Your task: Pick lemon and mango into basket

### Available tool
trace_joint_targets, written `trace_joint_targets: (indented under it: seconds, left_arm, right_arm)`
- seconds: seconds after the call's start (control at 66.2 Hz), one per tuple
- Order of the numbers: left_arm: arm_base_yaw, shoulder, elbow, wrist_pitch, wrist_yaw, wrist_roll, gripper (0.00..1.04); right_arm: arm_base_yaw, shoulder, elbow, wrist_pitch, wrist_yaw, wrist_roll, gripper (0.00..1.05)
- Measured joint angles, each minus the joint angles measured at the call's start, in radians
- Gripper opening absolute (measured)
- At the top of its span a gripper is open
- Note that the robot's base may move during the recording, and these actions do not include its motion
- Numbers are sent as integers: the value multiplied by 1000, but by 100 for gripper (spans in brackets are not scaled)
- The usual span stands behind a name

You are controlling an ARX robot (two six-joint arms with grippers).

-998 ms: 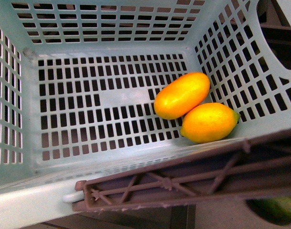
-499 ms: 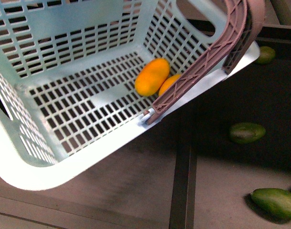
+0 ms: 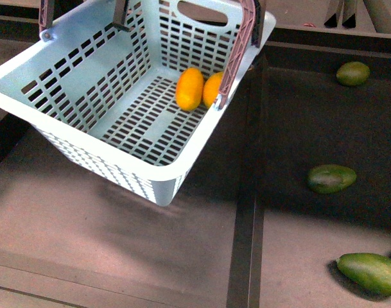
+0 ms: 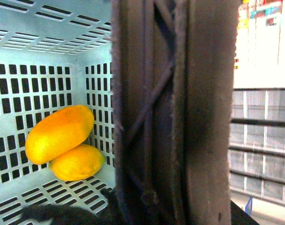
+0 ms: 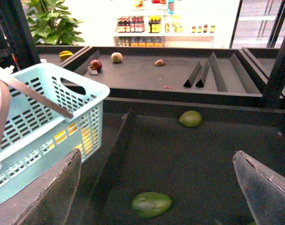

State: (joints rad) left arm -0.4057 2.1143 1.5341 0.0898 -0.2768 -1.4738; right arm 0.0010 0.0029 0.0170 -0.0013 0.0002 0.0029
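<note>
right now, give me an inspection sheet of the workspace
surface: dark display trays with raised dividers
job's things: lemon and mango lie touching in a corner of the basket, which looks lifted and tilted
clutter: three green fruits on the tray beside the basket
grippers: right gripper open, holding nothing; left gripper partly visible, holding the basket handle, its camera is close against it
cables: nothing seen
surroundings: shop shelves with bottles, a potted plant
</note>
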Motion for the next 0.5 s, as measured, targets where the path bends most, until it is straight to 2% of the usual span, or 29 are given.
trace_joint_targets:
  seconds: [0.166,0.469,0.499]
  left_arm:
    - [12,81,6,-10,-1,-19,14]
    - [8,56,-154,100,6,-84,14]
    - [8,51,-162,107,6,-89,18]
  right_arm:
    - [0,0,0,0,0,0,96]
    - [0,0,0,0,0,0,96]
    - [0,0,0,0,0,0,96]
